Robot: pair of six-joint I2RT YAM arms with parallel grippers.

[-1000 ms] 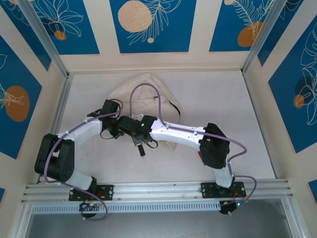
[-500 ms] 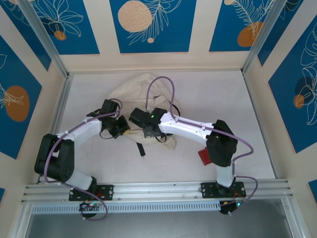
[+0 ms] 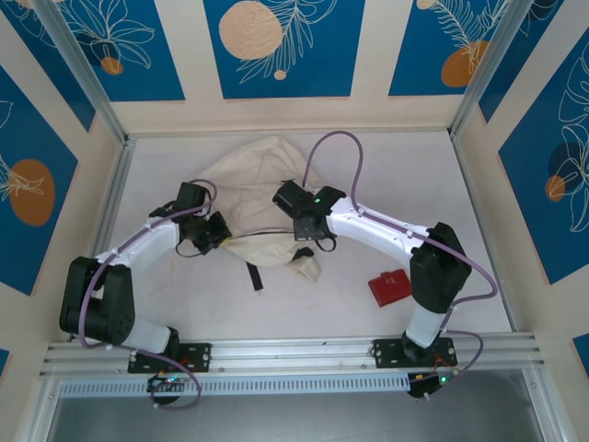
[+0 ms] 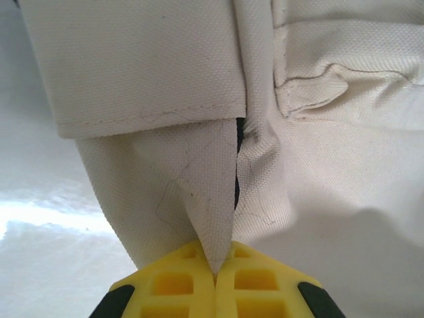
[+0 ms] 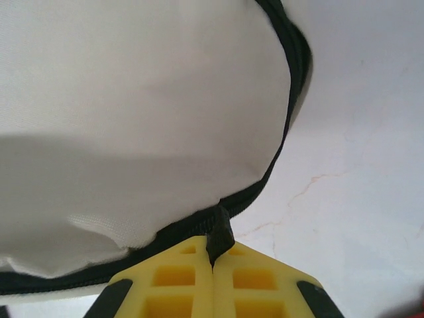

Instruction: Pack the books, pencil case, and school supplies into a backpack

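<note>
backpack [image 3: 258,168] | cream fabric, crumpled flat | black zipper [image 5: 289,126] along edge

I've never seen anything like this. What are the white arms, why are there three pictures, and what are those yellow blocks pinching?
These are two robot arms bolted to a table. One picture looks down from above. The other two come from a small camera on each wrist, so the yellow blocks are the arm's own fingers. A cream backpack lies in the middle, with a small red thing nearby. The left gripper is shut on a fold of the bag's fabric. The right gripper is shut on its black zipper pull.
</note>
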